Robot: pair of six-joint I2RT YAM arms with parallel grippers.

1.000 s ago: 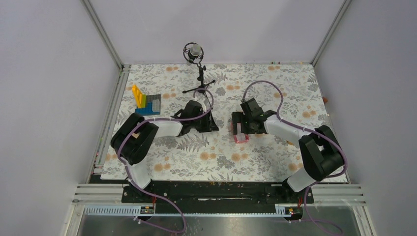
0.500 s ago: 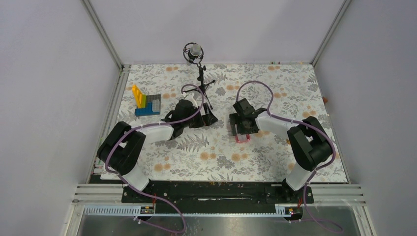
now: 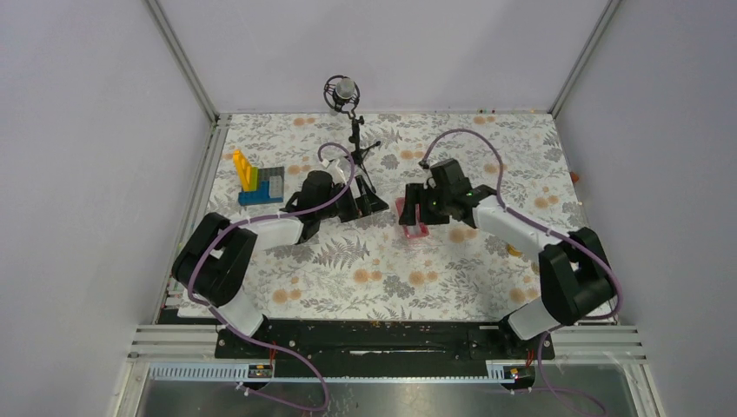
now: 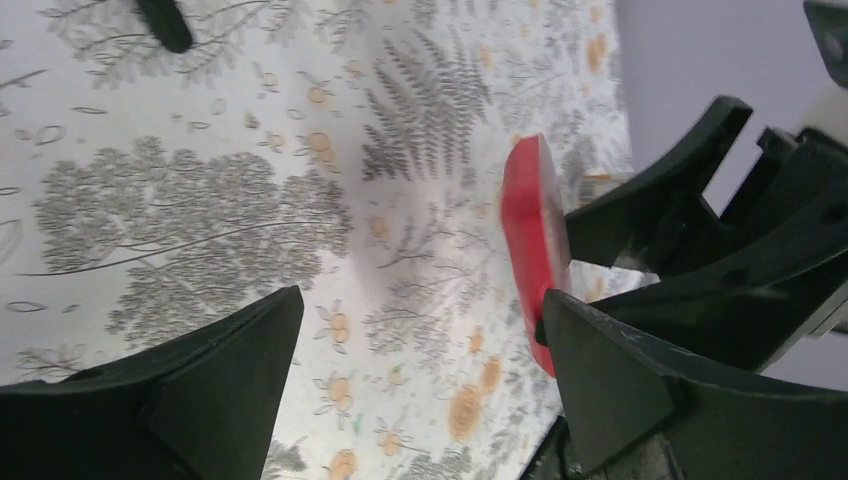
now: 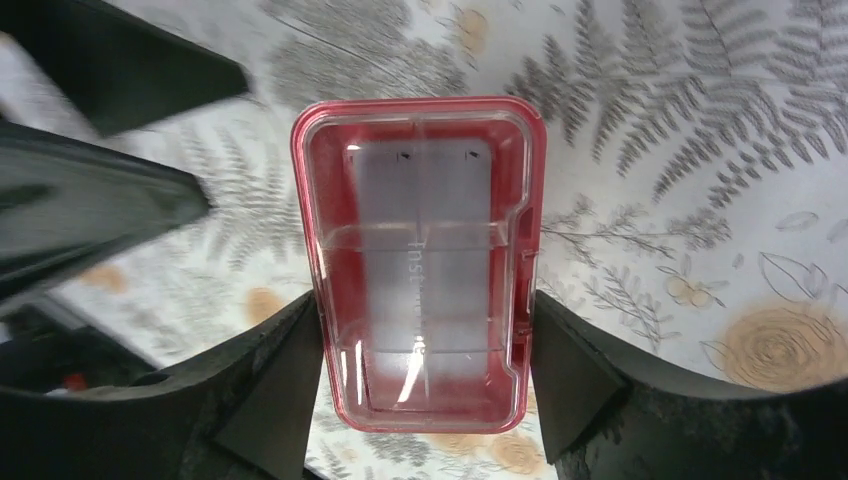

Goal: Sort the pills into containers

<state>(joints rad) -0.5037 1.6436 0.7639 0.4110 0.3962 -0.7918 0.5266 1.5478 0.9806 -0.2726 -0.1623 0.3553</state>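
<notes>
A flat pink compartment box (image 5: 420, 260) with a clear lid is clamped across its width by my right gripper (image 5: 425, 305), whose fingers press on both long sides. In the top view the box (image 3: 411, 219) sits at mid-table under my right gripper (image 3: 415, 208). The left wrist view shows the box (image 4: 530, 230) edge-on, raised off the flowered cloth. My left gripper (image 4: 420, 310) stands open just left of it with only cloth between its fingers; from above the left gripper (image 3: 365, 204) is a short gap away. I can see no pills in any view.
A blue, yellow and grey toy-brick block (image 3: 258, 181) stands at the left of the cloth. A black microphone tripod (image 3: 352, 130) stands at the back centre, with one foot (image 4: 165, 22) near my left gripper. Metal frame rails border the cloth.
My right gripper has closed on the pink box and carried it up and to the left. My left gripper has opened and shifted slightly back.
</notes>
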